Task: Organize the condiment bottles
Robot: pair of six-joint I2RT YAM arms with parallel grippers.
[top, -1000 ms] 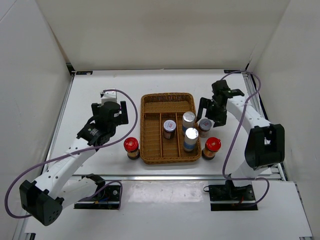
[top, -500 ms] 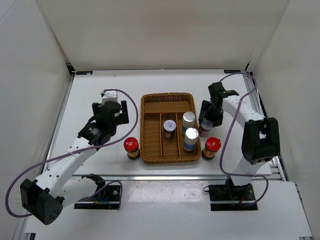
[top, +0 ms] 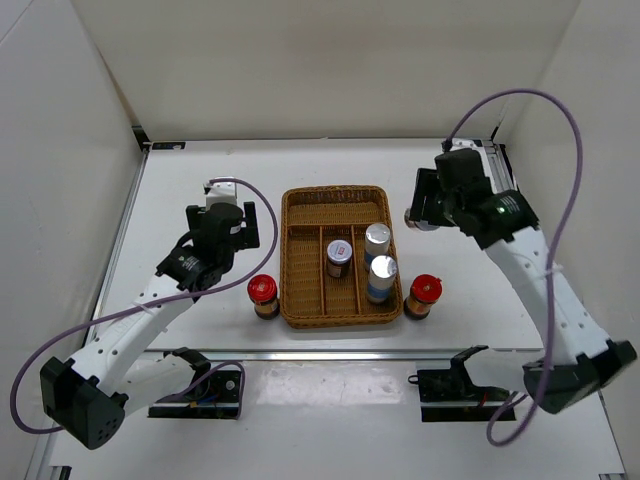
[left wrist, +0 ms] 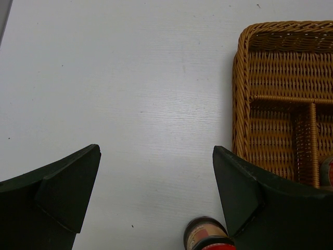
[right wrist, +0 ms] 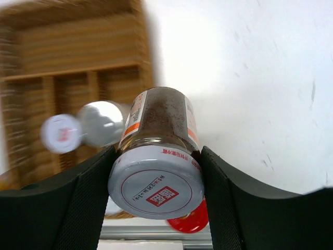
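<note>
Transfer step, I judge. The right claw (right wrist: pixel 156 152) is clamped on a short brown glass jar with a silver lid (right wrist: pixel 158 120), fingers on both sides just under the lid. The jar is off the white table (top: pixel 200 180), just right of the brown wicker divided tray (top: pixel 335 200), level with its far end.

The tray holds 3 bottles:
- second brown jar (top: pixel 339 258), in the middle slot
- far silver-capped bottle (top: pixel 377 238), in the right slot
- near silver-capped bottle (top: pixel 382 272), in the right slot

2 bottles are outside it. The right red-capped dark bottle (top: pixel 424 293) sits just beside the tray's near right corner. The left red-capped dark bottle (top: pixel 264 295) sits just beside its left wall.

The left claw (left wrist: pixel 156 151) is spread wide and grips nothing, hovering left of the tray near the left red-capped dark bottle.

Next, I reckon, the held jar goes over the tray and down into the middle slot beside its twin. That calls for:
- tipping it back upright
- clearing the tray wall, the divider and the 2 silver caps
- letting go only once the base sits

The tray is blurred in the right wrist view, so I'd check alignment from the top camera.
</note>
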